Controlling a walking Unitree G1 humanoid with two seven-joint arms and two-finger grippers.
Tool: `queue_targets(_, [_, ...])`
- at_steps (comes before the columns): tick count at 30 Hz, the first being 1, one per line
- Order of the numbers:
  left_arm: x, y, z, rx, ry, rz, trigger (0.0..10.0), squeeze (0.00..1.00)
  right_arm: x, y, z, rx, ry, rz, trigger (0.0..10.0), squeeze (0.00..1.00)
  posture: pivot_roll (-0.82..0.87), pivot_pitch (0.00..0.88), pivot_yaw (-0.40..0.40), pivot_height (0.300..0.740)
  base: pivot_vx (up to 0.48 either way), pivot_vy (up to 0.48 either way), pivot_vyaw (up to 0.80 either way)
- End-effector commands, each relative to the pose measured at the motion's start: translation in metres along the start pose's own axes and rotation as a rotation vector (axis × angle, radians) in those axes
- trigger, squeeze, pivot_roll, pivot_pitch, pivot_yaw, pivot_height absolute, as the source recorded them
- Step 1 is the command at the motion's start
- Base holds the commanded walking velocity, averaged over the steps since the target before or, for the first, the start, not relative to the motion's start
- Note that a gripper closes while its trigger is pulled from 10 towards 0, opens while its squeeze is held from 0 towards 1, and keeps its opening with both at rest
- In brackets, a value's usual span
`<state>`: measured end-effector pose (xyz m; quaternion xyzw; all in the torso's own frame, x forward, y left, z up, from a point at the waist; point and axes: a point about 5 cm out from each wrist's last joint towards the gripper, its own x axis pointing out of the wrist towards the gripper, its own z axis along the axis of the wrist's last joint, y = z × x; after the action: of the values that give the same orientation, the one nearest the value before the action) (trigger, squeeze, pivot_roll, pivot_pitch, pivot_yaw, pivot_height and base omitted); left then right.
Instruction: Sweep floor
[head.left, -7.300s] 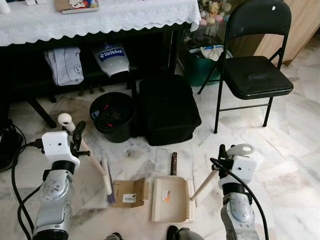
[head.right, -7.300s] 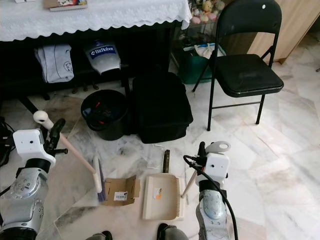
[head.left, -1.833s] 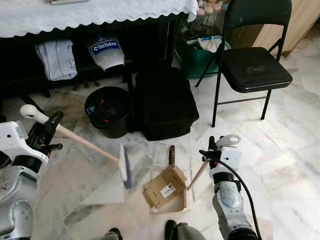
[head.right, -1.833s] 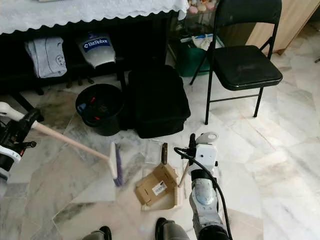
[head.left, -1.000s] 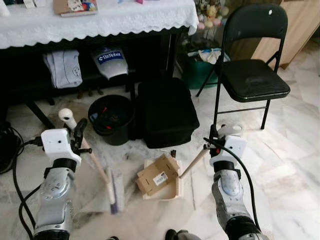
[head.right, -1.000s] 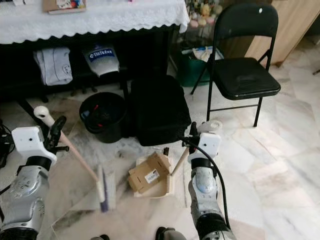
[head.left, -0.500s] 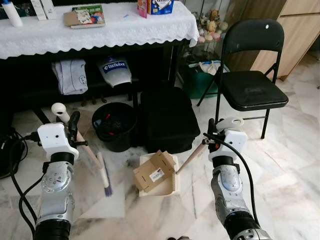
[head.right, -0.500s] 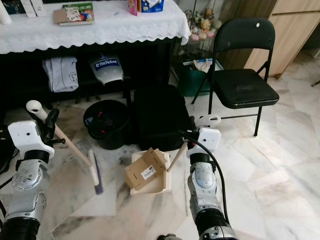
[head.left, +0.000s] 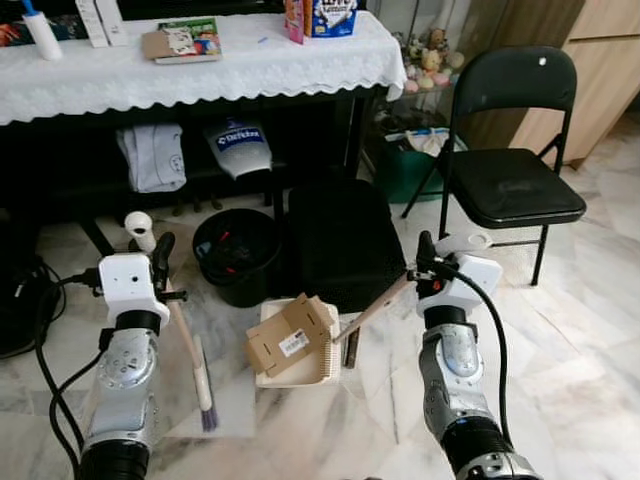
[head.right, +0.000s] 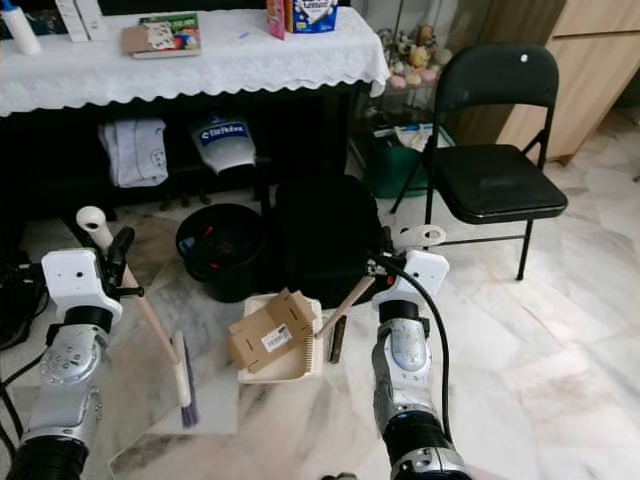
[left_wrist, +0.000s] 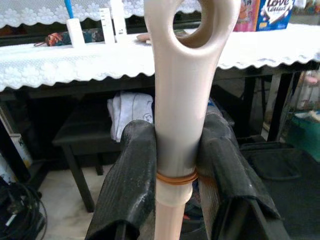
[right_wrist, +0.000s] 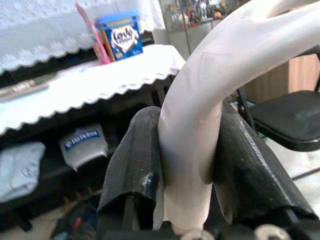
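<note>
- The left gripper (left_wrist: 175, 165) is clamped on the cream handle of the broom (head.left: 186, 345), its two black fingers (left_wrist: 127, 175) pressing either side just below the handle's ringed end.
- The broom slopes down from that grip to the marble floor (head.left: 590, 330); its brush head (head.left: 205, 392) rests on the floor, near and left.
- The right gripper (right_wrist: 187, 150) is clamped on the curved cream handle of the dustpan (head.left: 290, 345), a finger on each side.
- The dustpan sits between the two arms, low over the floor, its wooden shaft running up and right to the right gripper. I cannot tell whether the pan touches the floor.
- A flattened box (head.left: 288, 335) of brown cardboard with a white label lies in the dustpan, sticking out over its left edge.
- Just beyond the dustpan stands a black bin (head.left: 236, 253) to the left and a black case (head.left: 345, 240) to the right, side by side.
- Farther off is a table (head.left: 200, 75) with a white lace cloth, carrying books and boxes.
- A black folding chair (head.left: 515, 170) stands far right, well apart from the dustpan.
</note>
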<state>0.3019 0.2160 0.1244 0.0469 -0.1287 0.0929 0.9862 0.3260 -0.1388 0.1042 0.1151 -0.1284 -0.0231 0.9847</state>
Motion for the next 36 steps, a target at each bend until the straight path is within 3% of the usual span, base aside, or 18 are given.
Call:
queue_targets(1, [0.004, -0.005, 0.011, -0.009, -0.072, -0.003, 10.0, 0.03, 0.003, 0.003, 0.011, 0.042, -0.062, -0.002, 10.0, 0.00, -0.02, 0.002, -0.006, 0.740, 0.000, 0.000, 0.00])
queue_targets(7, [0.010, -0.018, 0.012, -0.088, -0.054, -0.068, 10.0, 0.04, 0.001, 0.007, 0.012, 0.062, -0.068, 0.002, 10.0, 0.00, -0.03, 0.000, 0.016, 0.740, 0.000, 0.000, 0.00])
queue_targets(16, [0.020, -0.016, 0.025, -0.215, -0.082, -0.096, 10.0, 0.04, -0.003, 0.009, 0.007, 0.074, -0.048, 0.000, 10.0, 0.00, -0.02, 0.000, 0.022, 0.740, 0.000, 0.000, 0.00])
queue_targets(19, [0.021, -0.016, 0.027, -0.194, -0.092, -0.098, 10.0, 0.04, -0.003, 0.009, 0.006, 0.073, -0.038, 0.006, 10.0, 0.00, -0.02, 0.000, 0.019, 0.740, 0.000, 0.000, 0.00])
queue_targets(21, [0.022, -0.016, 0.029, -0.090, -0.105, -0.098, 10.0, 0.04, -0.003, 0.008, 0.006, 0.072, -0.037, 0.006, 10.0, 0.00, -0.02, 0.000, 0.014, 0.740, 0.000, 0.000, 0.00])
queue_targets(23, [0.023, -0.016, 0.029, -0.041, -0.110, -0.097, 10.0, 0.04, -0.002, 0.008, 0.007, 0.071, -0.037, 0.006, 10.0, 0.00, -0.02, 0.000, 0.011, 0.740, 0.000, 0.000, 0.00])
queue_targets(30, [0.021, -0.028, 0.030, -0.016, -0.126, -0.133, 10.0, 0.05, -0.001, 0.007, 0.009, 0.067, -0.039, 0.008, 10.0, 0.00, -0.02, 0.005, 0.001, 0.740, 0.000, 0.000, 0.00])
queue_targets(36, [0.020, -0.029, 0.029, -0.002, -0.121, -0.138, 10.0, 0.05, -0.001, 0.007, 0.009, 0.069, -0.037, 0.010, 10.0, 0.00, -0.01, 0.018, -0.002, 0.740, 0.000, 0.000, 0.00])
